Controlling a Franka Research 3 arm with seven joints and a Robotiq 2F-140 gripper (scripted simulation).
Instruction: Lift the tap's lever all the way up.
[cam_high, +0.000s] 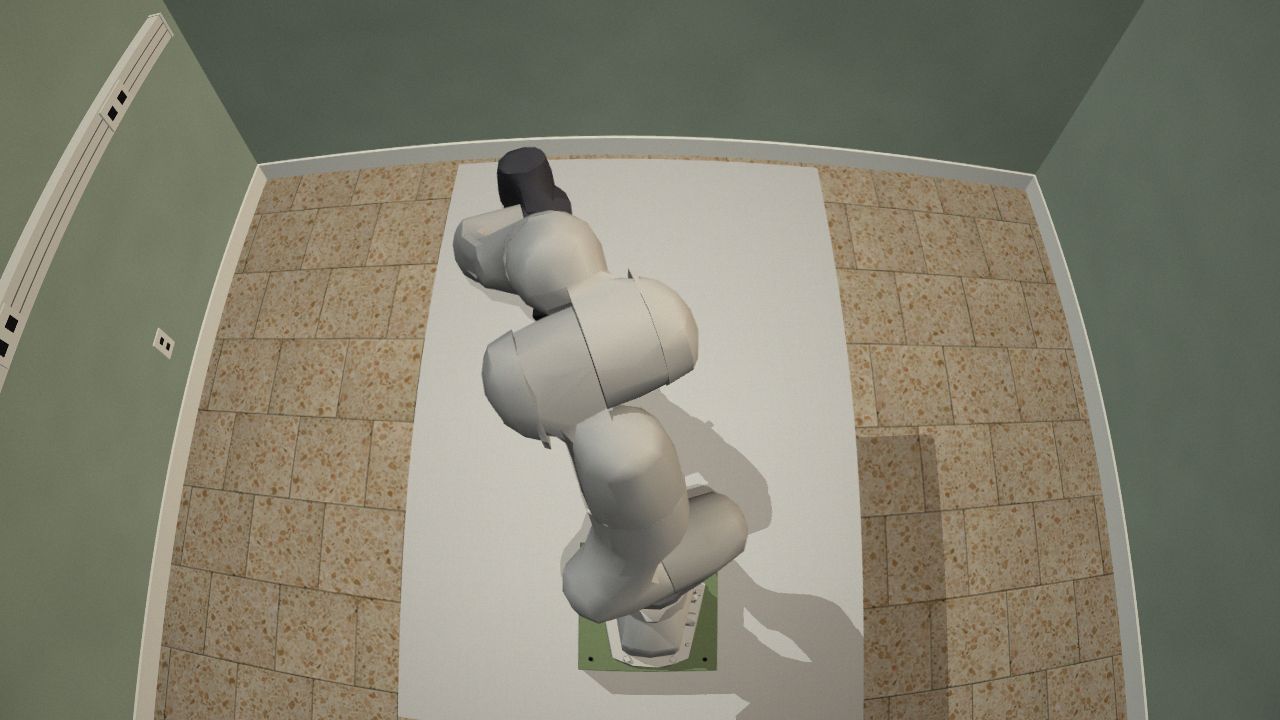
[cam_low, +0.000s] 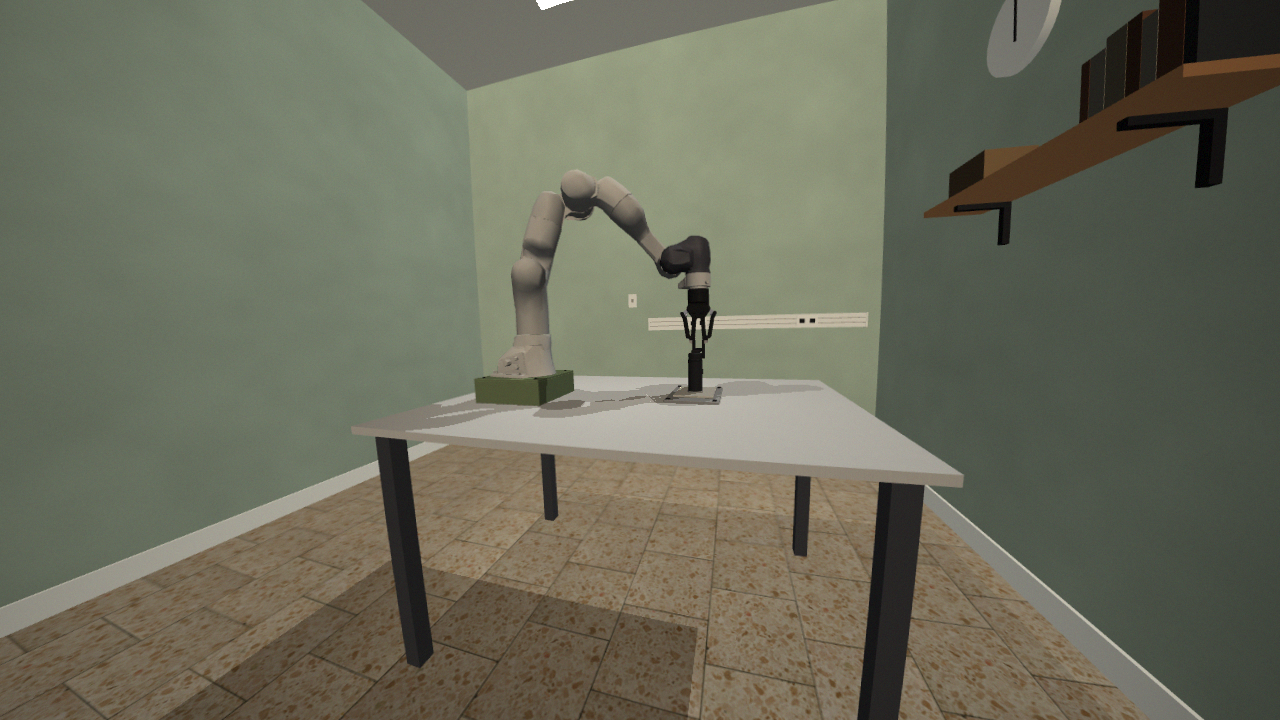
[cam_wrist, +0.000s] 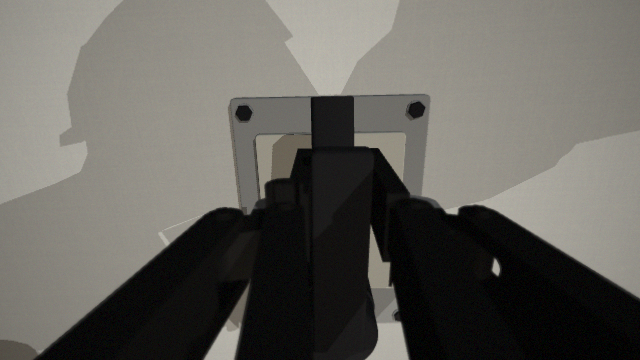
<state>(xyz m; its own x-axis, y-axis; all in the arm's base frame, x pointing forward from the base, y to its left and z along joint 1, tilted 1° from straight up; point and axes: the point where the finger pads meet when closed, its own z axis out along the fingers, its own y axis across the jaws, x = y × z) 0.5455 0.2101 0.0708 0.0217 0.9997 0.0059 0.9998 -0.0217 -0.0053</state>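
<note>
The tap is a dark upright post (cam_low: 694, 369) on a grey square base plate (cam_low: 686, 398) bolted to the white table. In the wrist view the plate (cam_wrist: 330, 125) lies below with bolts at its corners, and the dark lever (cam_wrist: 337, 210) runs up the middle toward the camera. My gripper (cam_low: 697, 338) points straight down over the tap, and its two black fingers press on both sides of the lever. The overhead view hides the tap under the arm; only the dark wrist (cam_high: 529, 183) shows.
The arm's green base block (cam_low: 523, 386) stands on the table to the left of the tap. A wall shelf (cam_low: 1100, 125) with dark boxes hangs at the upper right, far from the arm. The table's front edge lies well away from the tap.
</note>
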